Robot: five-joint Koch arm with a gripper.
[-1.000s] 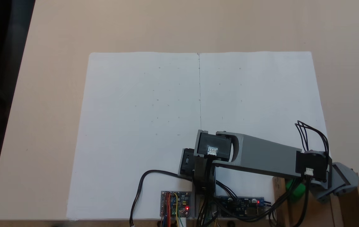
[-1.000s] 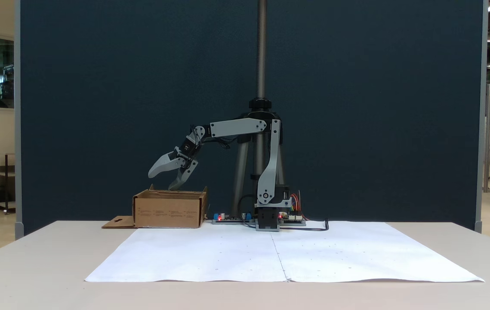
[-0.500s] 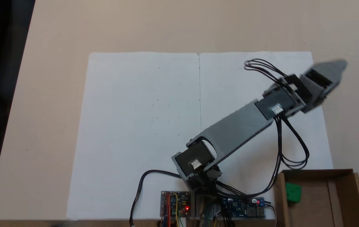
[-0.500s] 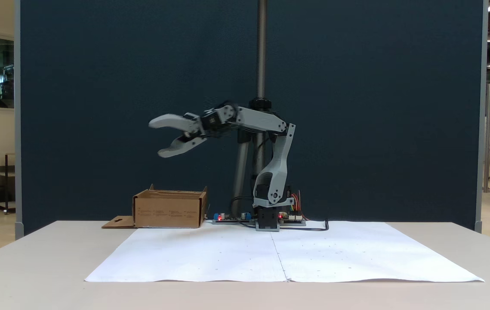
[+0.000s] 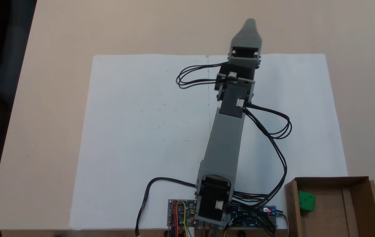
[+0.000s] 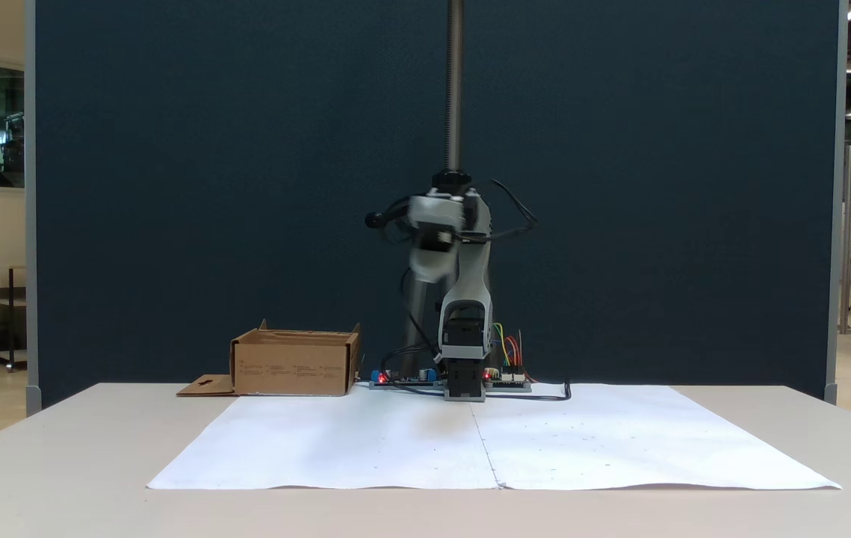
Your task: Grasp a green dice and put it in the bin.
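My pincer (image 5: 250,24) is stretched out far over the white paper (image 5: 141,131), up in the air. One jaw hides the other, so I cannot tell if it is open, and I see nothing in it. The green dice (image 5: 306,201) sits inside the bin (image 5: 355,180), by its wall. I think the job is done. Only going home to rest is left.

The bin (image 5: 355,181) ran off the bottom edge in a fixed view, its floor part cut. From the front, the bin's wall (image 6: 294,365) hid the green dice. The gripper (image 6: 425,258) was smeared with blur, jaws stacked, gap unreadable.
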